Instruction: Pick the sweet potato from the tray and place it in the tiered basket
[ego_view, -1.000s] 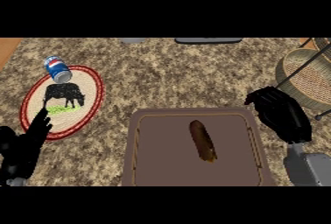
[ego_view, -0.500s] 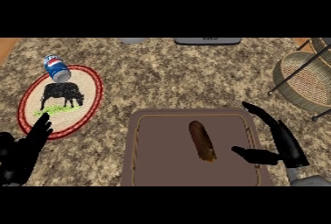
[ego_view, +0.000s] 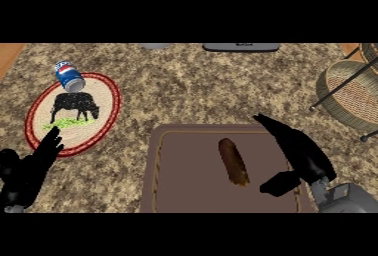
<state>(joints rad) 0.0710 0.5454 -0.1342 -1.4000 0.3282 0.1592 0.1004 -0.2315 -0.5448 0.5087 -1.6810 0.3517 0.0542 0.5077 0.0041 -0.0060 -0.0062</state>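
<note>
One sweet potato (ego_view: 233, 161) lies lengthwise in the middle of the brown tray (ego_view: 171, 165). We see the right hand (ego_view: 299, 150) over the tray's right side, just beside the potato, fingers straight, thumb spread, holding nothing. Left hand (ego_view: 28, 170) rests open at lower left. Tiered basket (ego_view: 353, 90) sits far right. A can (ego_view: 69, 76) seems to rest on the placemat (ego_view: 74, 113).

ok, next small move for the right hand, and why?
Probably slide the right hand left and lower it onto the sweet potato. The hand is open over the tray, beside the potato with a gap between them, thumb and fingers spread but not around it.
</note>
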